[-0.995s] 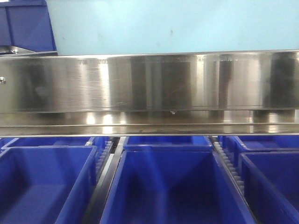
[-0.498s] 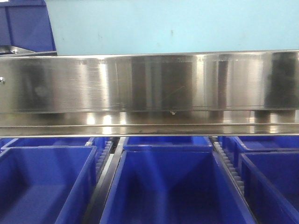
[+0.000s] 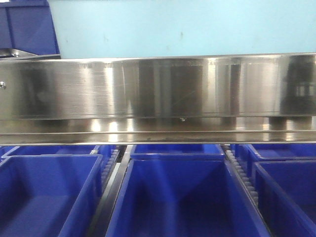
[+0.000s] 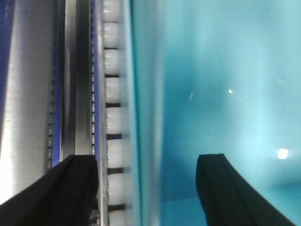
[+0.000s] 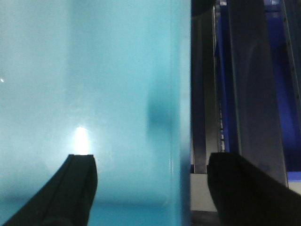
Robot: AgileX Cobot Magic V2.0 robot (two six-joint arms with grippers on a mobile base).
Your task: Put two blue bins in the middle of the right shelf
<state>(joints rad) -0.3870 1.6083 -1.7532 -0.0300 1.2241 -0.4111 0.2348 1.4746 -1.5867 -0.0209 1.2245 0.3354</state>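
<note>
A pale turquoise bin stands on the shelf at 12 o'clock, and a brushed steel shelf rail [image 3: 158,89] is stretched right across the front view. Beneath it, at 6 o'clock, three blue bins are lined up: the centre bin [image 3: 182,197], the left bin [image 3: 44,197] at 8 o'clock and the right bin [image 3: 291,192] at 4 o'clock. Each is parted from its neighbour by a white roller track [image 3: 109,165].

Nothing is gripped yet. On the left gripper [image 4: 146,162] the fingers [image 4: 70,188] are seen spread wide, with only the pale turquoise bin's rim and rollers between them. On the right gripper [image 5: 153,160] the fingers [image 5: 75,188] are likewise held apart and empty. Neither is shown touching a bin.

The bins look hollow and unloaded, so a light lift is expected. The moulded plastic is judged stiff but glossy, so slip is to be feared. The thickened top rim is reckoned the best hold, with a front wall pinched just under its lip.
</note>
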